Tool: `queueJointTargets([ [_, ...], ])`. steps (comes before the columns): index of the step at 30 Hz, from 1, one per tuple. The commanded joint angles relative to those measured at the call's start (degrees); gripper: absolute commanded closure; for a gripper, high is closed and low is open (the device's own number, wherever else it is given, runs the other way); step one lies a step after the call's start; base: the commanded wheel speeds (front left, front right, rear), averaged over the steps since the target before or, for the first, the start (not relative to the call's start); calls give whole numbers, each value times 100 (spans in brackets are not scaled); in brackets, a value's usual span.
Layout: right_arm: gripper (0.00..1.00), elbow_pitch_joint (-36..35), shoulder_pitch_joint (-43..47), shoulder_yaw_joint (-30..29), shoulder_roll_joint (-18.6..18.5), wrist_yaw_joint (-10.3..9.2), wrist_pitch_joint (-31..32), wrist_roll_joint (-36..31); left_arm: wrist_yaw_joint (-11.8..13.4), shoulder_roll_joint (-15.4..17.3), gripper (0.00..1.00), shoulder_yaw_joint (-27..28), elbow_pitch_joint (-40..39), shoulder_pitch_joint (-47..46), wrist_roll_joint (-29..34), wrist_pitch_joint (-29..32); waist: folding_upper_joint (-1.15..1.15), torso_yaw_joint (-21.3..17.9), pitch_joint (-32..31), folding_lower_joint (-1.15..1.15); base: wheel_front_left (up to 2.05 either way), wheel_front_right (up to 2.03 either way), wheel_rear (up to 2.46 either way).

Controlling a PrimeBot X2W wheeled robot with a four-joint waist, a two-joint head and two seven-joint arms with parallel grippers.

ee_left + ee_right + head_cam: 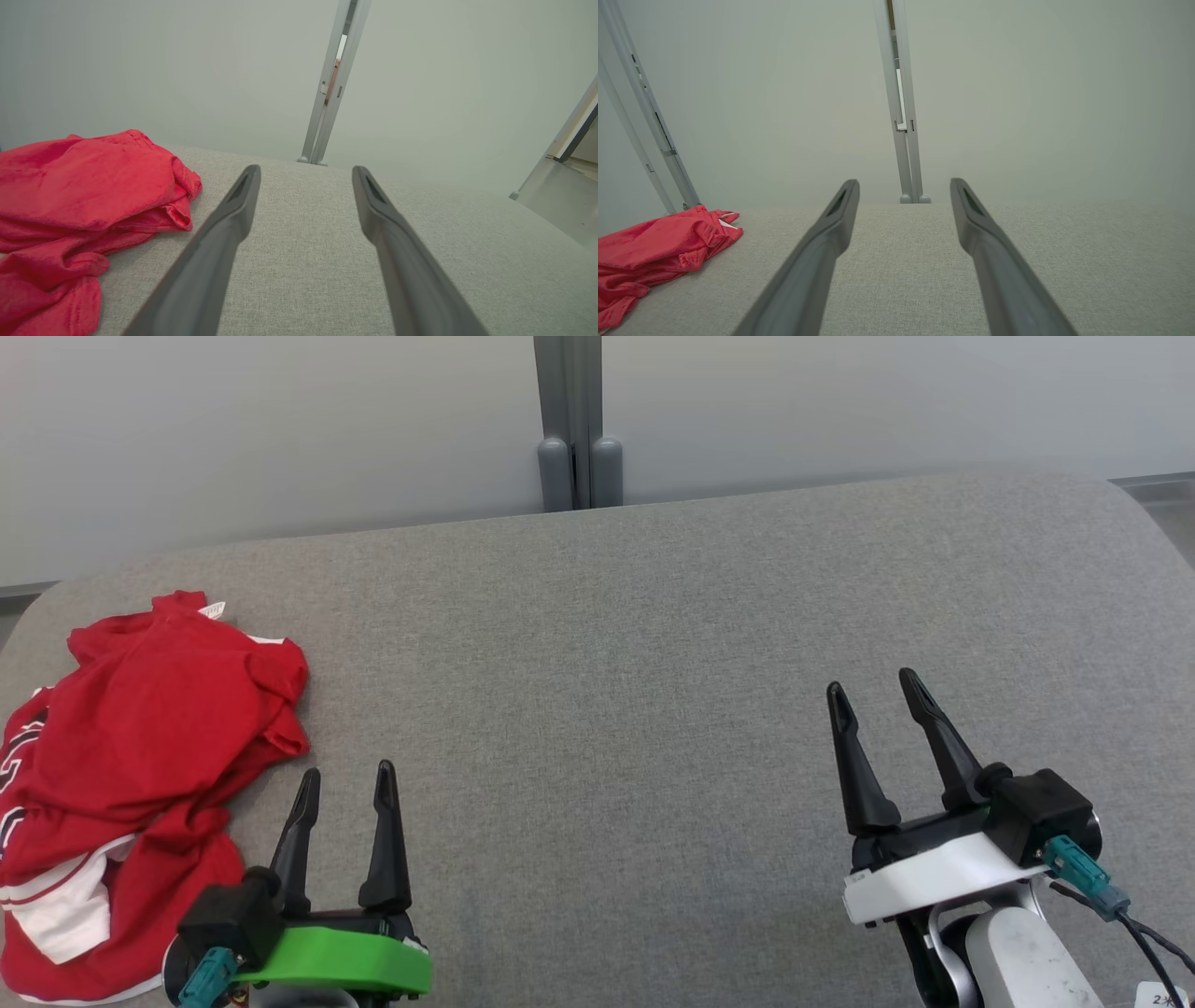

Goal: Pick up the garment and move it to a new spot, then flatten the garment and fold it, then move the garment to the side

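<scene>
The garment (140, 775) is a red jersey with white trim, lying crumpled in a heap at the left end of the grey padded surface (635, 709). It also shows at the left of the left wrist view as the garment (79, 205), and far left in the right wrist view as the garment (654, 252). My left gripper (345, 784) stands open just right of the heap's near edge, apart from the cloth, nothing between its fingers. Well to the right, my right gripper (873, 686) is open too, over bare fabric.
A pale wall runs behind the surface, with a grey upright post (571, 429) at its middle. The surface's rounded corners fall away at far left and far right (1148, 523). A cable (1148, 933) hangs from the right wrist.
</scene>
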Motion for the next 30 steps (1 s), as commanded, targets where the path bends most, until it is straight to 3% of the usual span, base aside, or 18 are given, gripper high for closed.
queueJointTargets([
  [1,0,10,-14,-14,-11,1,-18,16,-8,8,0,8,12,59,-19,-4,0,8,-2,0,0,0,0],
  [11,0,66,71,81,-11,1,-18,57,98,9,0,116,51,-7,-110,-4,0,382,9,0,0,0,0],
  [30,0,267,136,481,-12,1,-18,303,194,10,0,427,47,159,58,-2,0,1877,-106,0,0,0,0],
])
